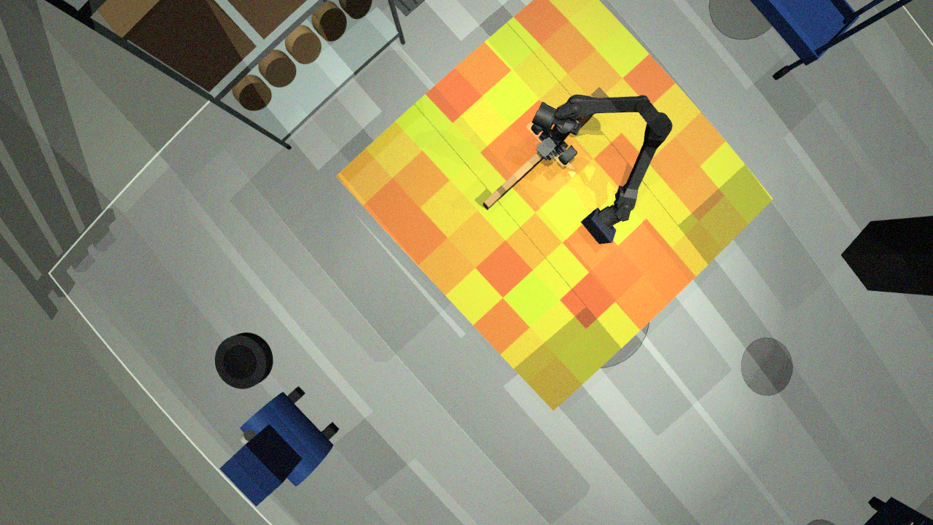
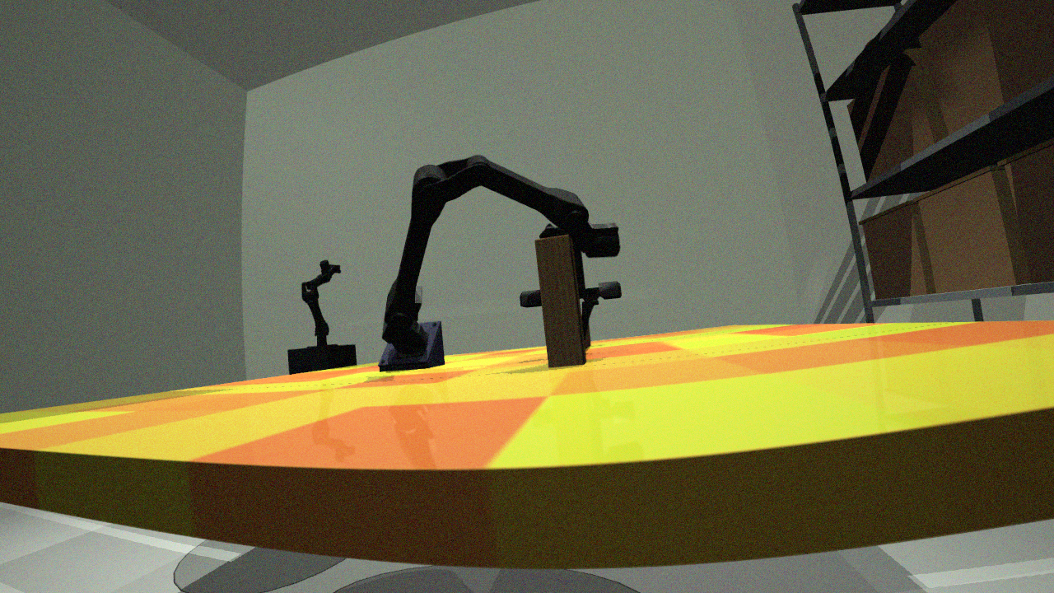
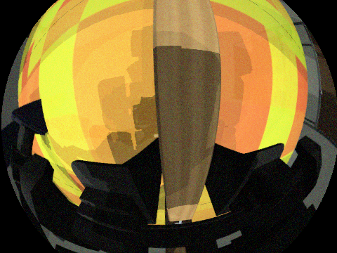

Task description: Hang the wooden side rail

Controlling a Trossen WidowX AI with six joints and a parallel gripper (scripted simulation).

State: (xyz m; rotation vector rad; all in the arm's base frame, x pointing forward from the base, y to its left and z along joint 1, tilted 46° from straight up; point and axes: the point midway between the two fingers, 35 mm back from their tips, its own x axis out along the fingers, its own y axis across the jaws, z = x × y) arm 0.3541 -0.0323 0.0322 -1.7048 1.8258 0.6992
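The pale wooden rail [image 1: 515, 181] [image 3: 186, 88] runs from its far end at the lower left in the top view to beneath my gripper. My gripper [image 1: 553, 146] [image 3: 177, 139] is shut on the rail near its hook end. The headboard post [image 2: 561, 302] stands upright on the table [image 1: 509, 281] [image 2: 663, 427]. In the exterior view it hides the rail, and my finger parts show on both sides behind it. A small metal spot [image 3: 180, 222] shows at the rail's end in the wrist view. The pins, slot and hook seating are hidden. I cannot tell whether the far end touches the table.
My arm's base [image 1: 598, 227] [image 2: 416, 346] stands on the table, and my arm arches over toward the rail and post. Off the table are a tall shelf [image 1: 339, 87] [image 2: 958, 147], a blue cart [image 1: 808, 32] and a second small arm [image 2: 318, 295] in the background.
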